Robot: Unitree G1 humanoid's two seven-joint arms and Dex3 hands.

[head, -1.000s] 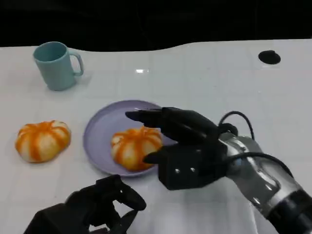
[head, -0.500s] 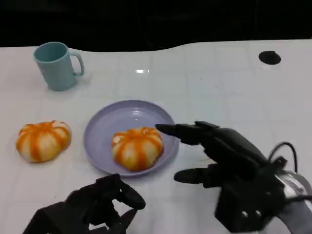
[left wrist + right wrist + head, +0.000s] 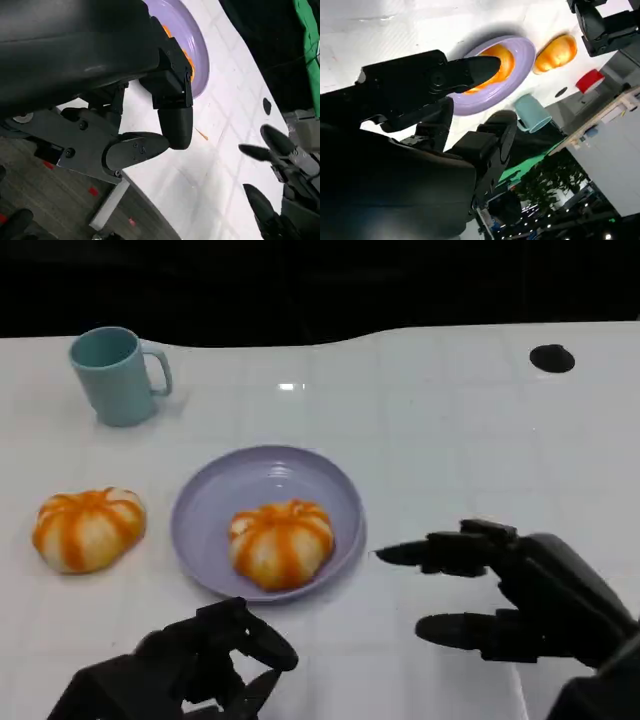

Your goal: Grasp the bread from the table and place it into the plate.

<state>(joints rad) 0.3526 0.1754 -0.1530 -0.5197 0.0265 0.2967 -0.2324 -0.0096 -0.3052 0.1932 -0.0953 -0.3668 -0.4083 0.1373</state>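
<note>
An orange-striped bread lies in the lilac plate, toward its near side. A second, similar bread sits on the white table left of the plate. My right hand hovers to the right of the plate, fingers spread, holding nothing and clear of the rim. My left hand rests low at the near edge with its fingers curled in on nothing. The right wrist view looks past the right hand's fingers to the plate, the bread in it and the other bread.
A teal mug stands at the back left, also seen as the mug in the right wrist view. A small black disc lies at the back right. The table's near edge runs just under my left hand.
My right hand has drawn back from the bread on the plate, toward the near right, and the bread stays in the plate. The left hand has not moved.
</note>
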